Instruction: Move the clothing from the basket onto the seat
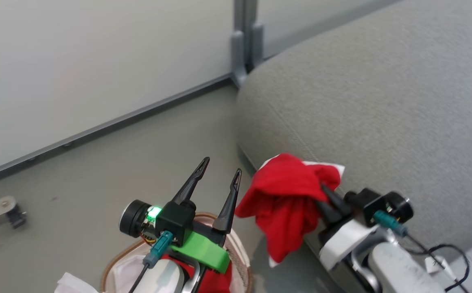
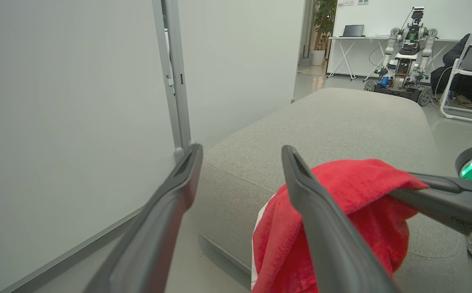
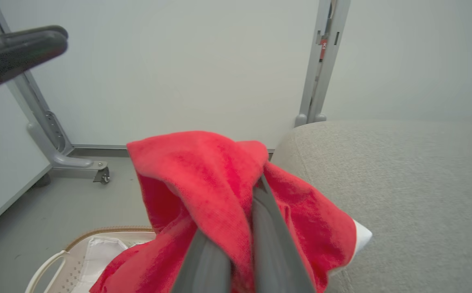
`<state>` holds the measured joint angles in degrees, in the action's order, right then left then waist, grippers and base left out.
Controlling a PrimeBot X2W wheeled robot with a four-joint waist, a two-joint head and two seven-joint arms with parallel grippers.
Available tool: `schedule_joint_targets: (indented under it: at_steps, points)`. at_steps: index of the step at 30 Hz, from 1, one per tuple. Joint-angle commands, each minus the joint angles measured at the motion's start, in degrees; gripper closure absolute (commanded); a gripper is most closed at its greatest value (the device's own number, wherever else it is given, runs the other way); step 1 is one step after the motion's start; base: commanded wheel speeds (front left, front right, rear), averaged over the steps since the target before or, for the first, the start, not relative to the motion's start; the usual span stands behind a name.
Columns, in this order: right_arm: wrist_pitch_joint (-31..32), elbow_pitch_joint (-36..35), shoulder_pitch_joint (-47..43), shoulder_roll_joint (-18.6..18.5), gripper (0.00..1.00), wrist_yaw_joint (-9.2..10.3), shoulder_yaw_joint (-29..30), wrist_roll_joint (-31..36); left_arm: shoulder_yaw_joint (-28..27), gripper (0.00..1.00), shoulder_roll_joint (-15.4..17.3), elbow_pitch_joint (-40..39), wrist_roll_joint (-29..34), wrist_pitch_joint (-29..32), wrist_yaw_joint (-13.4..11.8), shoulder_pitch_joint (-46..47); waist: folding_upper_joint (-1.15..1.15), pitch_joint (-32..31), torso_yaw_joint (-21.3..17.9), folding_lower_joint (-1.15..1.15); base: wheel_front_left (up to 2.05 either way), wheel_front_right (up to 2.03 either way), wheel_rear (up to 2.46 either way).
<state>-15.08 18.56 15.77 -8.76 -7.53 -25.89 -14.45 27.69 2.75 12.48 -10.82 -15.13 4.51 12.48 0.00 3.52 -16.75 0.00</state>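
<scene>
Seat: big grey woven cushion, top bare, rounded corner toward the robot.

Basket: on the floor just beside that corner, below the left arm. White liner sheet inside, plus more red fabric under the arm, so the job looks only partly done.

Clothing: a red bunch with a white edge, hanging in the air at the seat's front corner. Its lower end dangles past the cushion side. Cannot tell if it touches the cushion. It is held high, likely to clear the basket rim and the seat edge before being carried further in over the top.

Right gripper: fingers narrow, pinched on the red cloth, tips buried in the folds.

Left gripper: fingers spread wide, holding nothing, above the basket. It looks parked there out of the way, or ready for the next piece.

Surface and room: smooth grey floor, pale partition panels joined by a grey post, with a caster foot at the base. Beyond the seat, the left wrist view shows another robot and a white table.
</scene>
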Motion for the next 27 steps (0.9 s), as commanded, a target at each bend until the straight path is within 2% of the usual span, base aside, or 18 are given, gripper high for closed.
schedule_joint_targets:
  at_steps: [1, 8, 14, 19, 23, 27]
  points:
    - [-0.12, -0.24, 2.17, -0.66, 1.0, 0.08, 1.27, 0.88, -0.06, 0.0, 0.28, 0.39, 0.36, -0.03, 0.34, 1.3, 0.0, 6.61, -9.18, 0.0, 0.0, 0.0, 0.0]
    - [-0.12, 2.5, 12.57, -5.37, 1.0, 0.08, 7.16, 5.2, 0.3, 0.0, 0.34, 2.29, 3.13, -0.03, 1.41, 4.45, 0.0, 13.99, -6.93, 0.0, 0.0, 0.0, 0.0]
    - [-0.12, 7.96, 25.37, -10.41, 1.0, 0.08, 13.32, 7.82, 0.15, 0.0, 0.57, 2.48, 6.36, -0.04, 2.2, 8.17, 0.0, 22.12, -2.67, 0.0, 0.0, 0.0, 0.0]
    - [-0.12, 12.28, 33.38, -13.03, 1.0, 0.08, 18.93, 10.65, 0.02, 0.0, 0.79, 2.19, 7.37, -0.03, 2.49, 10.99, 0.0, 27.5, 0.62, 0.0, 0.0, 0.0, 0.0]
    - [-0.12, 15.2, 36.54, -12.78, 1.0, 0.08, 22.68, 13.36, 0.37, 0.0, 0.8, 2.38, 8.0, -0.03, 2.73, 12.99, 0.0, 30.38, 2.77, 0.0, 0.0, 0.0, 0.0]
    - [-0.12, 18.79, 35.37, -11.04, 1.0, 0.08, 24.45, 14.95, 0.64, 0.0, 0.67, 2.92, 7.73, -0.04, 2.87, 14.14, 0.0, 31.02, 4.38, 0.0, 0.0, 0.0, 0.0]
